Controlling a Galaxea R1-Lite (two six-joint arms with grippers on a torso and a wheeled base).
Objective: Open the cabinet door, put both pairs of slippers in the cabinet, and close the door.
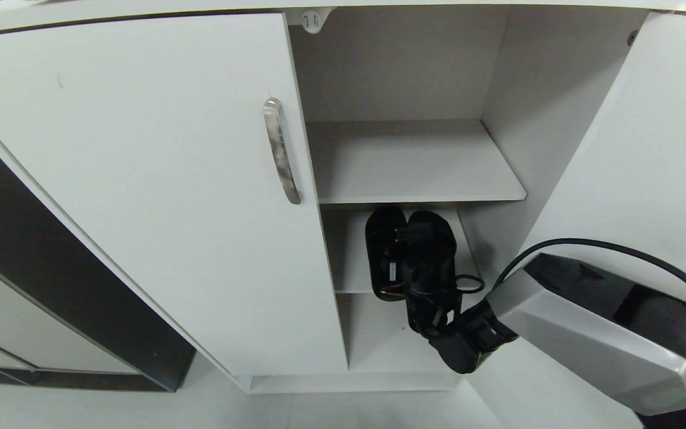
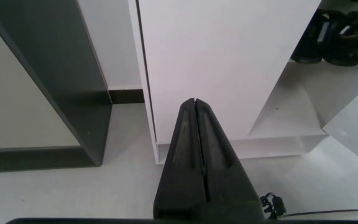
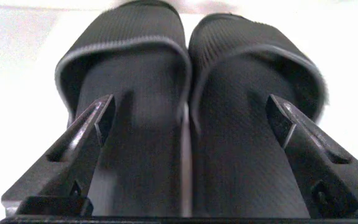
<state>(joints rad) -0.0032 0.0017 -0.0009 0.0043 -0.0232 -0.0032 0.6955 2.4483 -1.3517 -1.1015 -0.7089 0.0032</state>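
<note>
A pair of black slippers [image 1: 411, 250] lies side by side on the lower shelf of the white cabinet [image 1: 501, 89], toes toward the back. My right gripper [image 1: 432, 310] reaches in from the lower right and is open at the pair's heel end. In the right wrist view the slippers [image 3: 185, 124] sit in front of the two spread fingers [image 3: 86, 137], one at each finger. My left gripper [image 2: 194, 102] is shut and holds nothing. It hangs low above the floor in front of the closed left door [image 2: 222, 56].
The cabinet's right door [image 1: 646, 149] stands swung open at the right. The left door [image 1: 140, 179] is closed, with a metal handle [image 1: 281, 152]. An upper shelf [image 1: 414, 161] is bare. A dark-framed piece of furniture stands left of the cabinet.
</note>
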